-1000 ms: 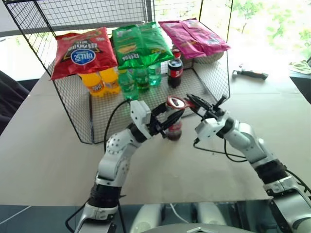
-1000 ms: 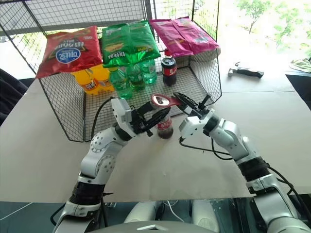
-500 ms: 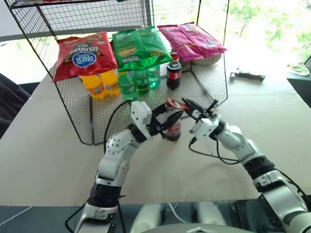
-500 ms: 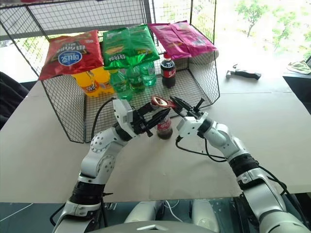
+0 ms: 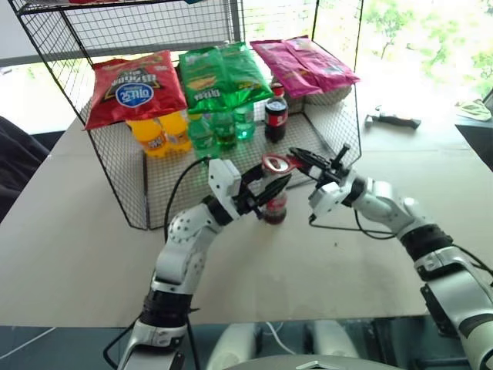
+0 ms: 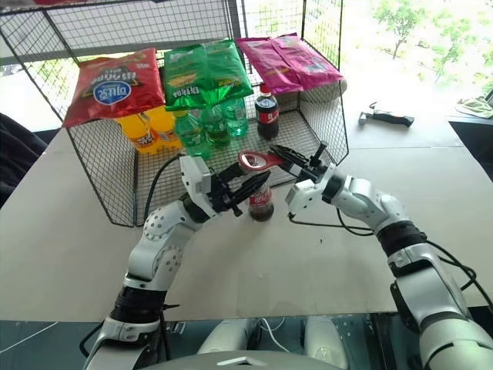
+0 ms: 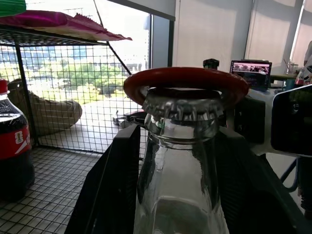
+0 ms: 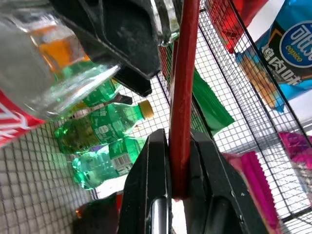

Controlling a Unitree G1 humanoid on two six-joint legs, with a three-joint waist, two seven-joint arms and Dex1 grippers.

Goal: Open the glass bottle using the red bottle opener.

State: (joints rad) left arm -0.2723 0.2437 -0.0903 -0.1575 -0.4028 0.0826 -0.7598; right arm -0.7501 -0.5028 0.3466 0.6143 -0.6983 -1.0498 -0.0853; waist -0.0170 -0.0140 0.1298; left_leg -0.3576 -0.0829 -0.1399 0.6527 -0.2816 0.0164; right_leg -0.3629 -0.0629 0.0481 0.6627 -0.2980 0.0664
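At centre frame on the pale bench (image 5: 69,231), in front of a wire rack (image 5: 115,154) stocked with crisp packets and soft drinks, the left end effector (image 5: 271,189) pinches the neck of the glass bottle (image 5: 275,206), which stands upright with its red label facing out, its script too small to read. From the right, the right end effector (image 5: 308,163), fingers pressed together on the handle, holds the red bottle opener (image 5: 276,163) with its ring seated over the bottle's crown cap (image 7: 184,108).

Open tabletop (image 5: 69,254) around; wire basket (image 5: 154,185) just behind the glass bottle (image 5: 275,206).
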